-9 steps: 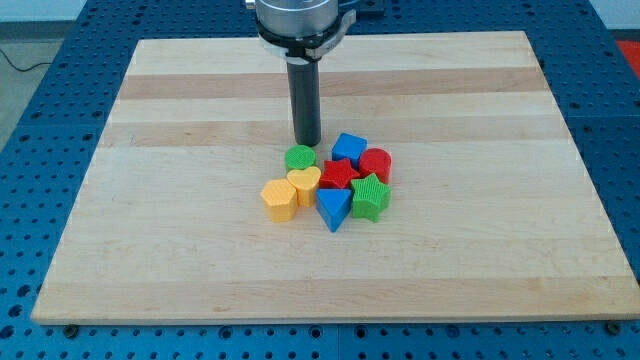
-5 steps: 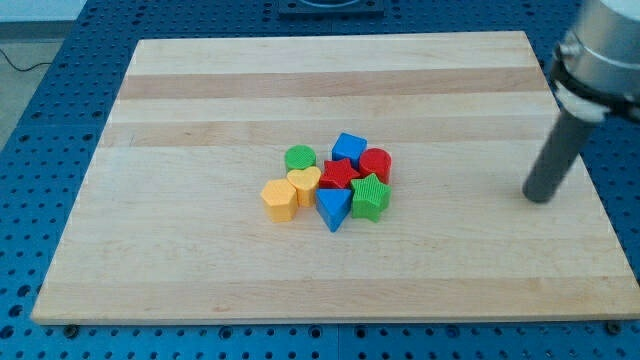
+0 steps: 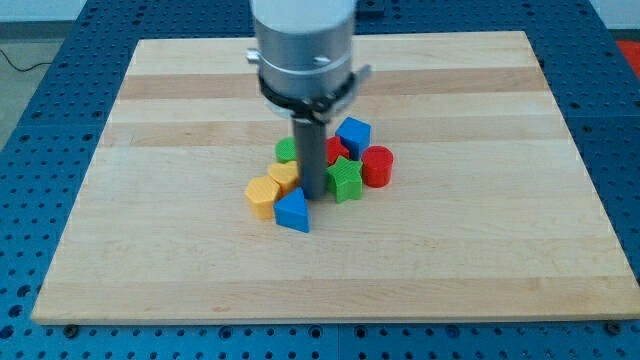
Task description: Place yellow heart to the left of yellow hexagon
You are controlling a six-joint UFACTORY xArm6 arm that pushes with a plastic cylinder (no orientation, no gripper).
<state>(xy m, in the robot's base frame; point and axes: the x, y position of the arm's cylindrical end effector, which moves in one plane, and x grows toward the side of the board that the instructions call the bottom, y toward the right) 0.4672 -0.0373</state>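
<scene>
Back amid the blocks, my tip (image 3: 312,194) touches yellow heart (image 3: 283,175) on wooden board (image 3: 150,250).

The board (image 3: 150,250) is pale wood with lighter and darker bands running across it, and it lies on a blue surface (image 3: 40,120) dotted with rows of small holes. The rod is dark grey down to my tip (image 3: 311,195), below a silver-grey metal body (image 3: 303,50). The blocks are a yellow hexagon (image 3: 262,197), a yellow heart (image 3: 283,176), a blue triangle (image 3: 293,211), a blue cube-like block (image 3: 353,134), a ribbed green star (image 3: 346,180), a green block (image 3: 286,151), a red cylinder (image 3: 377,166) and another red block (image 3: 336,151).
</scene>
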